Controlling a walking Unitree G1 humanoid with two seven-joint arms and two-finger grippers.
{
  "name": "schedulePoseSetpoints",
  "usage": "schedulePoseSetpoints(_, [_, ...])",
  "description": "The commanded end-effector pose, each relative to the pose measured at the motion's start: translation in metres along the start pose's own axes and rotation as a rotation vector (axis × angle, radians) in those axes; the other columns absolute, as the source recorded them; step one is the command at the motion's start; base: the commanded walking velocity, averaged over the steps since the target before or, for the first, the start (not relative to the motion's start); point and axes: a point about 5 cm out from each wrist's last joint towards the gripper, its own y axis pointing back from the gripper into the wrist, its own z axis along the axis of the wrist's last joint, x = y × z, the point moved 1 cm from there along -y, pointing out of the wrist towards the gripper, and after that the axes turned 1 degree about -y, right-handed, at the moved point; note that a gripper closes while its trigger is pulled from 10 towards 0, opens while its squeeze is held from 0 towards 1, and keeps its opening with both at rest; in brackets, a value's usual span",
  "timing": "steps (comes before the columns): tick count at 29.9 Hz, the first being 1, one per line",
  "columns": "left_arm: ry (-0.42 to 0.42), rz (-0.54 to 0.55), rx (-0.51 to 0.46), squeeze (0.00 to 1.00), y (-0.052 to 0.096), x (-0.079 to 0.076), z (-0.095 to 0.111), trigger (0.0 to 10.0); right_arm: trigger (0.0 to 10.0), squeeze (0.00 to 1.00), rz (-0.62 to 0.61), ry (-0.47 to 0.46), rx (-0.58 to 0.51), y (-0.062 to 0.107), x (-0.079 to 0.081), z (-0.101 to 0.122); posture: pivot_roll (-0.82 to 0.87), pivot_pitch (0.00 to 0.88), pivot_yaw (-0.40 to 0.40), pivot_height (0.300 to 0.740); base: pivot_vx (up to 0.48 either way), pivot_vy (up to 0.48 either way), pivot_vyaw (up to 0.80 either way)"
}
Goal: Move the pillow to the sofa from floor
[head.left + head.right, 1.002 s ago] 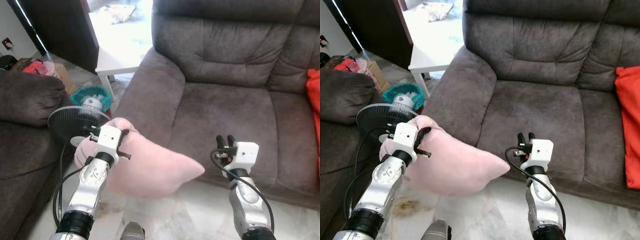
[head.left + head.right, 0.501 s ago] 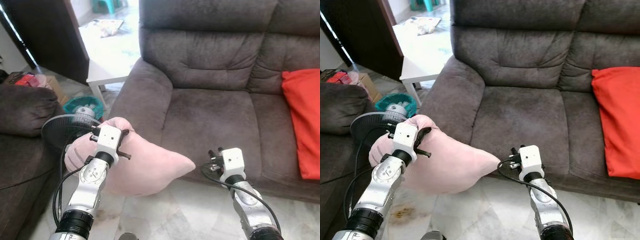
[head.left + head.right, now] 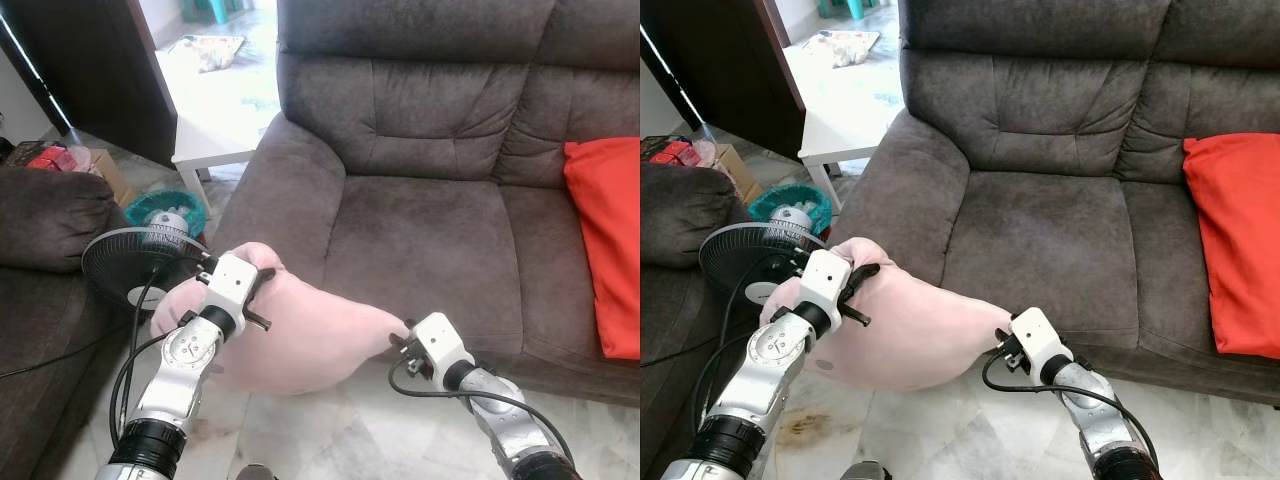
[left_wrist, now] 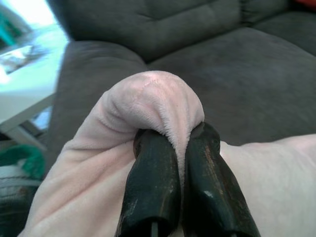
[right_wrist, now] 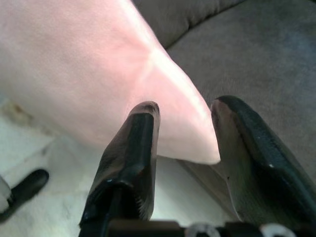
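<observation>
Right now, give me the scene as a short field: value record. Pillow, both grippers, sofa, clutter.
pillow: pink pillow, off the floor, in front of the sofa's left seat
left gripper: left gripper shut on a bunched fold at the pillow's left end
right gripper: right gripper open, fingers astride the pillow's right corner, not closed
sofa: grey sofa, left seat bare
on sofa: red cushion at the right
nearby: black fan on the floor at left, white side table behind it
</observation>
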Motion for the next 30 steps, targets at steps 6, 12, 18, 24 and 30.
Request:
schedulePoseSetpoints(6, [-0.076,-0.07,-0.086,0.0,-0.008,0.002,0.026,10.0,10.0,0.33,0.06,0.133,0.061,-0.001,0.001,-0.004,0.15,0.037,0.028,0.74,0.0,0.0,0.0])
schedulePoseSetpoints(12, [-0.109,-0.122,-0.08,0.0,-0.008,-0.001,0.028,10.0,10.0,0.88,0.119,0.193,0.154,-0.001,0.002,-0.015,0.15,0.04,0.03,0.74,0.0,0.0,0.0])
schedulePoseSetpoints(18, [-0.171,-0.171,-0.074,0.0,-0.007,-0.006,0.028,10.0,10.0,0.0,0.16,0.215,0.207,0.001,0.007,-0.023,0.16,0.043,0.027,0.74,0.0,0.0,0.0])
schedulePoseSetpoints(24, [-0.202,-0.188,-0.061,0.0,-0.005,-0.008,0.024,10.0,10.0,0.0,0.18,0.222,0.235,0.002,0.005,-0.027,0.16,0.044,0.026,0.74,0.0,0.0,0.0])
schedulePoseSetpoints(30, [-0.237,-0.227,-0.059,0.0,-0.005,-0.013,0.024,10.0,10.0,1.0,0.114,0.178,0.269,0.004,-0.005,-0.03,0.16,0.044,0.019,0.74,0.0,0.0,0.0])
